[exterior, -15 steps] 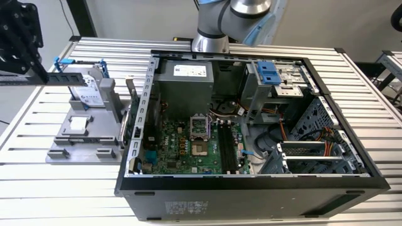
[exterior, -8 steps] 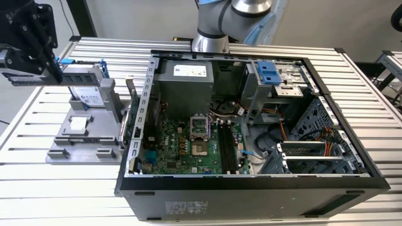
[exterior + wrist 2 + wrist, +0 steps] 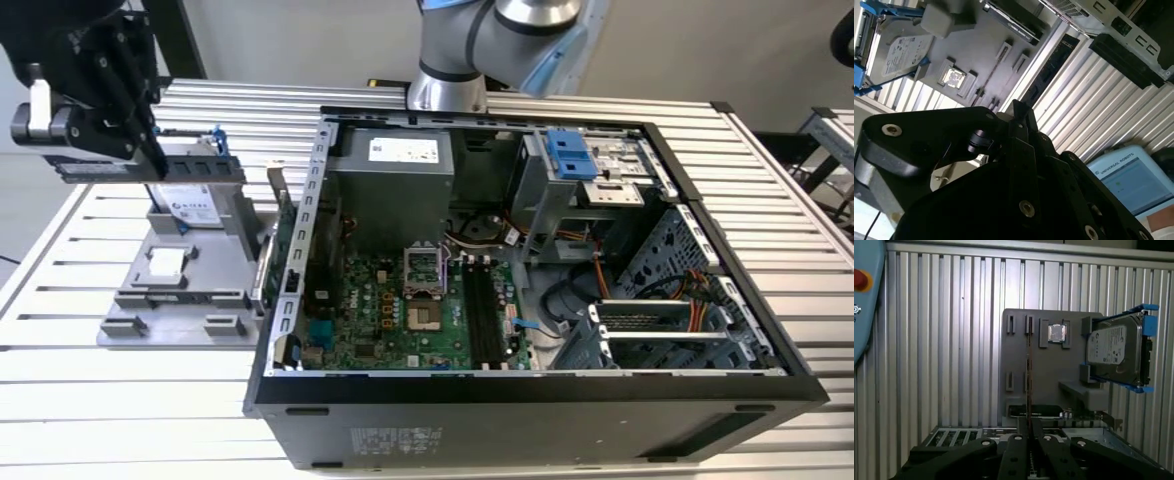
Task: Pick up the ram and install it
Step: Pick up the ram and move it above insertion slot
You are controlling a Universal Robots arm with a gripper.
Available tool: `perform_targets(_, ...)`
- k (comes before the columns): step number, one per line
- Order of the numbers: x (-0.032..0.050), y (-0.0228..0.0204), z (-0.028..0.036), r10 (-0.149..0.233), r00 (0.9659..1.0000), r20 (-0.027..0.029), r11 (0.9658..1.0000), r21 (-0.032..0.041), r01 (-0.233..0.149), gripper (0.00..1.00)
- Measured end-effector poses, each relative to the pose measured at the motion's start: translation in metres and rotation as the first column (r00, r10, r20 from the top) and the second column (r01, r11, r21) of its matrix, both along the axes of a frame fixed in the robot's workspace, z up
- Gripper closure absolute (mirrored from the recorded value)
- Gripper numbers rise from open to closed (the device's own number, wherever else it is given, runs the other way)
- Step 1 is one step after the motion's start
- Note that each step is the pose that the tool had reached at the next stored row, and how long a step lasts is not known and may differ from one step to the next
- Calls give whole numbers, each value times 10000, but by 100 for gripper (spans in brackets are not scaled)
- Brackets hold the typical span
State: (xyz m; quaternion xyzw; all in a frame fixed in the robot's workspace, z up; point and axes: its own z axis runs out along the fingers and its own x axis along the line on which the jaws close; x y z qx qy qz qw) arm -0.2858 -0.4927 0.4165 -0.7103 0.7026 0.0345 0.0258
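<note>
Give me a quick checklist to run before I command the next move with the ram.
1. Grasp: ok. In the first wrist view the ram runs edge-on into the gripper, whose fingers look shut on it.
2. Ram lifted free of the grey holder: cannot tell. The exterior view does put the gripper above the holder.
3. Hard drive apart from the ram: ok.
4. Case open, board exposed: ok.
5. Long black motherboard slots empty: ok, as far as the exterior view shows.
</note>
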Motion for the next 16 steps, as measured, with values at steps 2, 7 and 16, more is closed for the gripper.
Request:
perform_targets(2, 50, 0, 0, 0, 10000, -2, 10000, 0, 0, 100)
perform_targets(7, 174, 0, 0, 0, 10000, -11, 10000, -1, 0, 100)
perform_targets(16, 177, 0, 0, 0, 10000, -12, 10000, -1, 0, 100)
